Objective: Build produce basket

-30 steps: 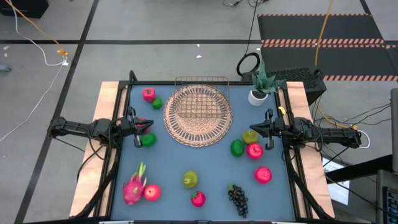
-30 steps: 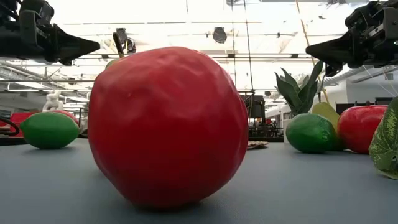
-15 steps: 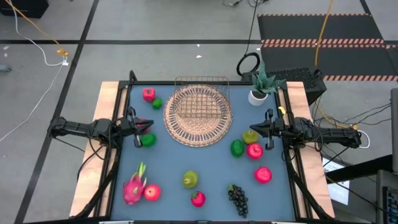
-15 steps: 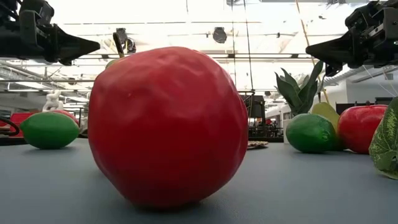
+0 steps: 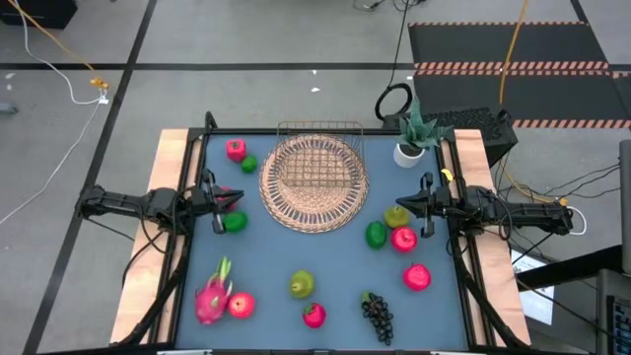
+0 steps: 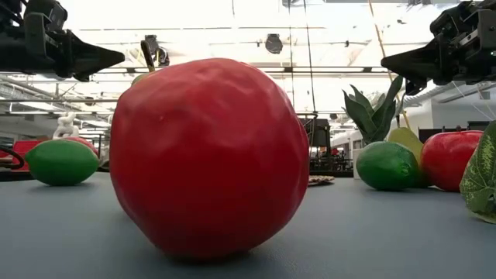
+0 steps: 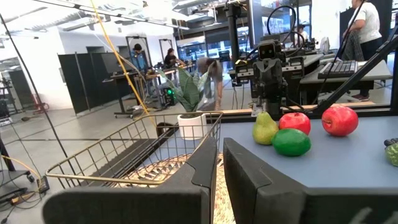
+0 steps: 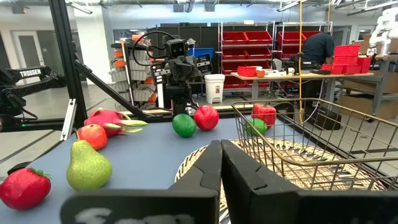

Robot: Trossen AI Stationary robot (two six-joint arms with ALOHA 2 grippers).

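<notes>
Hovering at the table's left and right edges, my left gripper and right gripper stood pinched together, empty. Far centre sat the basket (light, stiff wire, I judged); best gripped by its rim.

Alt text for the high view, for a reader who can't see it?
Seen from above, a blue table holds an empty wire basket on a round wicker mat, with toy fruit scattered around it. The left gripper and right gripper hover shut at opposite sides, holding nothing. A potted plant stands at the far right corner.
</notes>
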